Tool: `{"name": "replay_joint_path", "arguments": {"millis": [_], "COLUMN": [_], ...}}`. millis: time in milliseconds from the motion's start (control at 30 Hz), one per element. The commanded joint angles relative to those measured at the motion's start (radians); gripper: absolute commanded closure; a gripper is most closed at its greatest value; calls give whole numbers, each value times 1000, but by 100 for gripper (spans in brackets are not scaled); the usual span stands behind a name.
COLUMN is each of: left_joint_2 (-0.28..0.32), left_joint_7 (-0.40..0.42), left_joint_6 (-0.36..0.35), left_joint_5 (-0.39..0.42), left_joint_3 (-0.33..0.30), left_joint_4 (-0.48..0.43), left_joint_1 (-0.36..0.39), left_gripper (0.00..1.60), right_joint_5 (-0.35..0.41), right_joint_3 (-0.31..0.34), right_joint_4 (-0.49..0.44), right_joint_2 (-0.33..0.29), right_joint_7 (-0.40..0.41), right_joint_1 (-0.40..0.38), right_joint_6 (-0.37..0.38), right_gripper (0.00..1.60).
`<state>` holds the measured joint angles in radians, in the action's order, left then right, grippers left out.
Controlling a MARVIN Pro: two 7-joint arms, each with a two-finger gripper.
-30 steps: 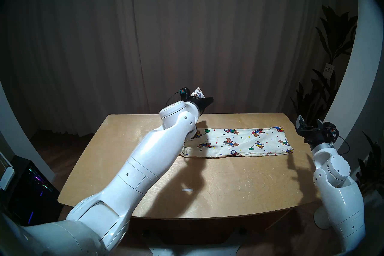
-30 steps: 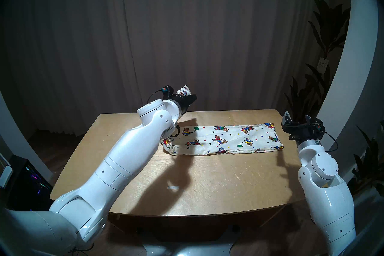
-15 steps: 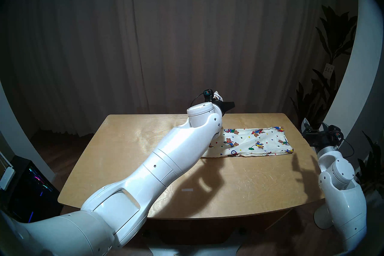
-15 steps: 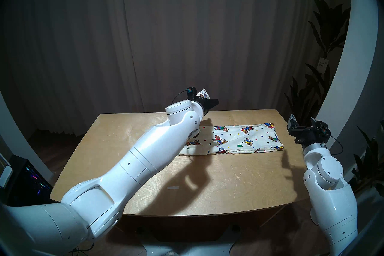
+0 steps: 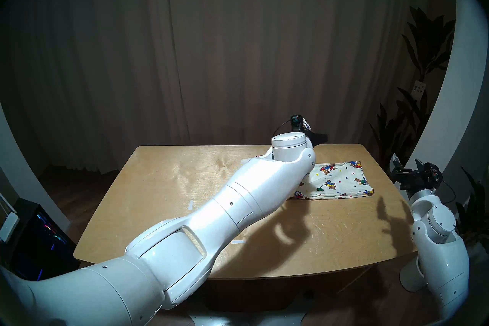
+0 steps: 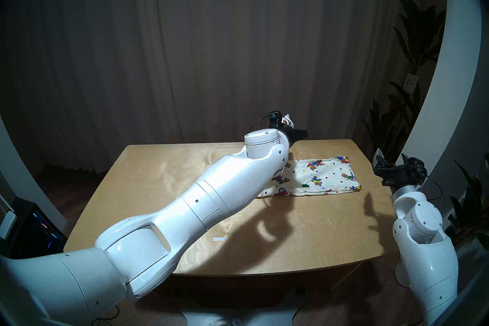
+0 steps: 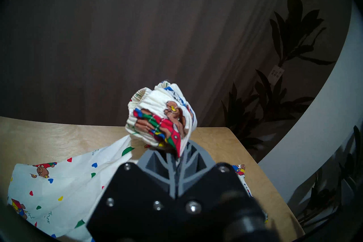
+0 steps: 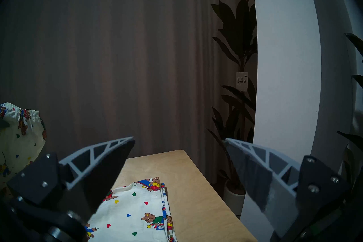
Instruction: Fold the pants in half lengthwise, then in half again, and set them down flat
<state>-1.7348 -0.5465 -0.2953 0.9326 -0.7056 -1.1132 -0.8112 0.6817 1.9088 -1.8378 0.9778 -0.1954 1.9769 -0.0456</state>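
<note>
1. left gripper [image 7: 177, 154] is clamped tight on the pants [image 7: 161, 117], the gathered elastic waist bunched into a ball just past its fingertips.
2. that bunch rides above the far side of the wooden table [image 5: 164, 185], and cloth trails down from it to the tabletop.
3. the rest of the pants [image 5: 341, 181] lies flat at the table's far right, hems stacked toward the right edge, teddy bears and coloured hearts showing.
4. left arm [image 5: 238, 201] stretches long and diagonal across the table, wrist out over the back edge, gripper tilted a little downward and aimed toward the right.
5. its forearm hides the middle of the cloth from the head views.
6. right gripper [image 8: 179, 141] is spread wide, both fingers far apart, nothing between them.
7. it hovers off the table's right edge, pointing level toward the curtain [image 8: 117, 49], near the hem end but not touching it.
8. right arm [image 5: 434, 232] is tucked upright beside the table, elbow bent, a potted plant [image 8: 239, 39] behind.
</note>
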Motion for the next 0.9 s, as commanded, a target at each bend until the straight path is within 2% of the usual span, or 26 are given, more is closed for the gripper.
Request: {"name": "replay_joint_path", "arguments": {"millis": [0,267,500,867], "left_joint_2": [-111,-196,-256,-272], "left_joint_7": [34,60,61,93], "left_joint_6": [47,88,112,153], "left_joint_5": [-36,-60,-80,-62], "left_joint_3": [47,110,166,213], "left_joint_4": [97,243,326,386], "left_joint_1": [103,146,167,189], "left_gripper": [160,160,160,160], "right_joint_5": [5,7,11,18], "right_joint_3": [27,44,65,107], "right_joint_4": [-8,-11,-49,-127], "right_joint_2": [-3,1,-2,-18], "right_joint_7": [6,17,15,7], "right_joint_1": [6,37,46,44], "right_joint_6": [-13,-18,-14,4], "right_gripper": [0,0,0,0]}}
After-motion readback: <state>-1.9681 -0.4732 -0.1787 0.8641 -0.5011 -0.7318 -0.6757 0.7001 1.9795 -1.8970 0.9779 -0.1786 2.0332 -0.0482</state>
